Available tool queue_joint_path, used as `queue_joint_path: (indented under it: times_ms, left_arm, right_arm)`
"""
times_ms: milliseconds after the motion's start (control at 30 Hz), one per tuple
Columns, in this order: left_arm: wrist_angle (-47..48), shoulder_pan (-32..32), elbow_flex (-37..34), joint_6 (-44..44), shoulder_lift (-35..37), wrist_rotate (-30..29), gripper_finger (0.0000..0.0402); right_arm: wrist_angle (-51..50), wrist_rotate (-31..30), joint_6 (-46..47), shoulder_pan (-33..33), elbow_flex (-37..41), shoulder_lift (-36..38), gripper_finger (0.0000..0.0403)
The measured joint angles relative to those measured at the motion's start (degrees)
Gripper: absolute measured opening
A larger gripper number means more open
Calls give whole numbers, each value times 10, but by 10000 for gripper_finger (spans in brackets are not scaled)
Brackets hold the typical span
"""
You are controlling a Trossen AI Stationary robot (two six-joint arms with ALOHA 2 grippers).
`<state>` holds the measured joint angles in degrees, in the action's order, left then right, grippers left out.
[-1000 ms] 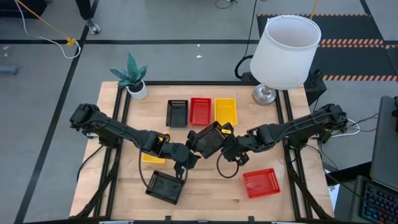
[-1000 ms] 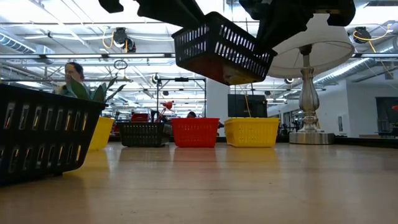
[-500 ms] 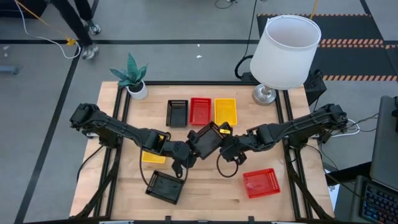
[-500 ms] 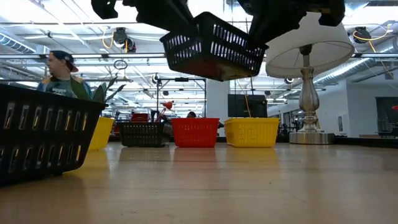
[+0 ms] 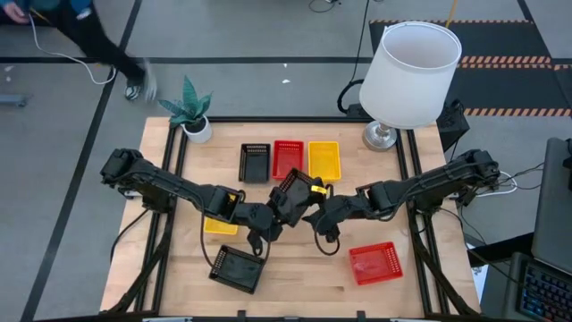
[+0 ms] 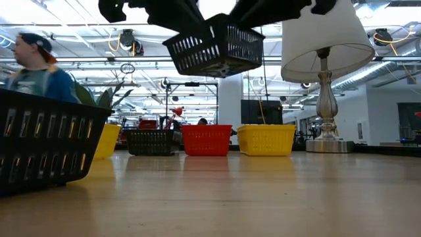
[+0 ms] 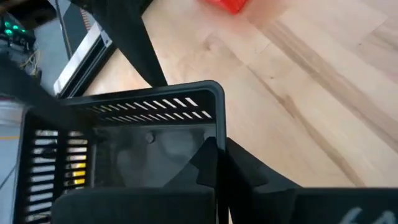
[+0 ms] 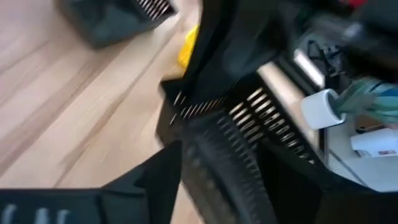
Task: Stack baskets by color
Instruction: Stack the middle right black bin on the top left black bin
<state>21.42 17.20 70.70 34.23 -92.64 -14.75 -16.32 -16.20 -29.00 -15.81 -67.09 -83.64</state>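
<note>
My left tool [image 5: 279, 211] is clamped on the wall of a black basket [image 5: 293, 195], holding it tilted in the air above mid-table [image 5: 295, 264]. My right tool [image 5: 315, 213] is just beside it with fingers spread, gripping nothing. Far off sit black [image 5: 255, 162], red [image 5: 288, 158] and yellow baskets [image 5: 323, 159] in a row; another black [image 5: 236, 268] lies near left, a red [image 5: 375, 263] near right.

Evenly lit from overhead ceiling fixtures [image 6: 125, 39]; soft shadows only. Right wrist view motion-blurred; walking person [image 5: 85, 36] smeared.
</note>
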Motion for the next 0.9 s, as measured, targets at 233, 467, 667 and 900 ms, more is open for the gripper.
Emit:
queue_joint_path:
  times_ms: [233, 467, 667, 900]
  left_arm:
    - [14, 0, 0, -9, 0, 2, 21]
    - [25, 0, 0, -19, 0, -12, 12]
    - [41, -3, 0, -35, 9, -23, 13]
    - [65, -27, 0, -80, 56, -35, 18]
  right_arm:
    - [53, -1, 13, -13, 1, 21, 246]
    - [54, -84, 41, -40, 1, 64, 243]
    - [20, -126, 76, -66, 0, 105, 240]
    - [-36, -125, 123, -84, 0, 154, 240]
